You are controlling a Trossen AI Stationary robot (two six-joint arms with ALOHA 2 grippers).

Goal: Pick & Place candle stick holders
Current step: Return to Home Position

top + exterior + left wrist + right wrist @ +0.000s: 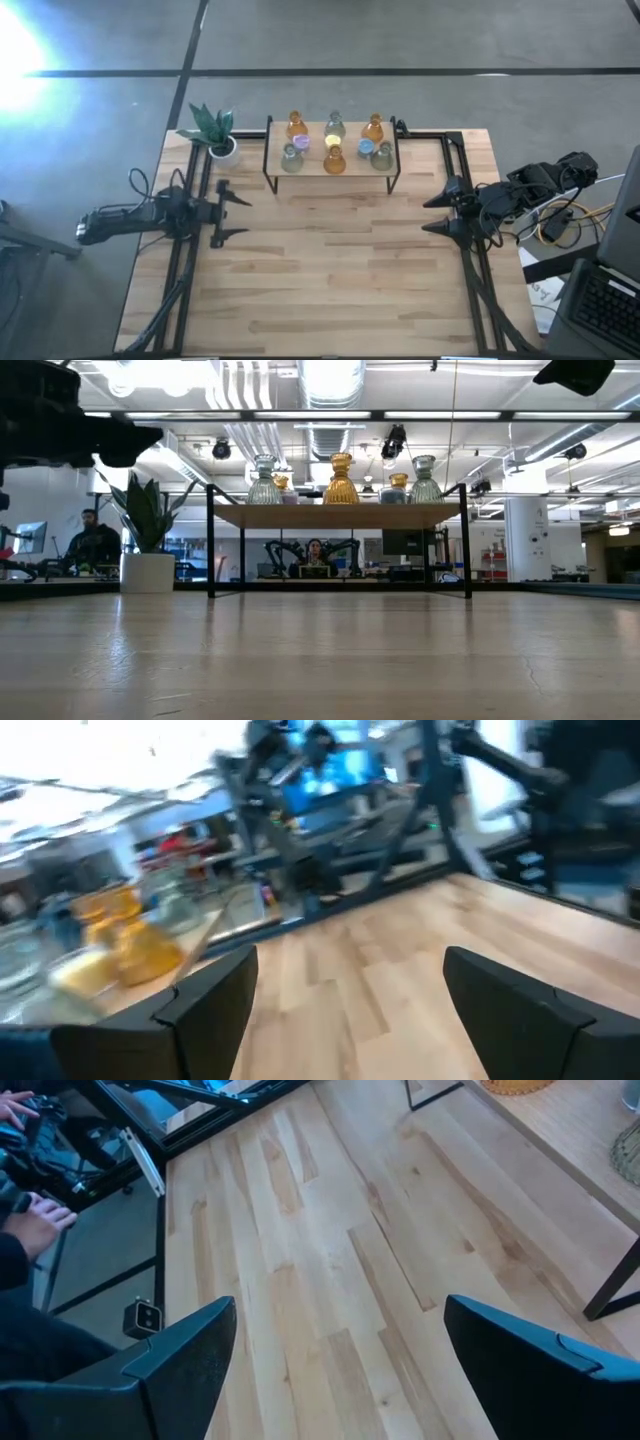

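Several small glass candle stick holders [333,143], amber, grey-green, purple, yellow and blue, stand on their bases on a low wooden shelf with black legs [275,172] at the table's far middle; they also show in the low view [341,480]. My left gripper [238,211] is open and empty over the table's left part, near-left of the shelf. My right gripper [436,213] is open and empty over the right part, near-right of the shelf. An amber holder [125,935] shows blurred in the left wrist view.
A green plant in a white pot [216,133] stands at the far left beside the shelf. Black frame rails [470,170] run along the table's left, right and far sides. Bare wood [330,270] lies between the arms. People show in the room beyond [92,542], and a hand [35,1230].
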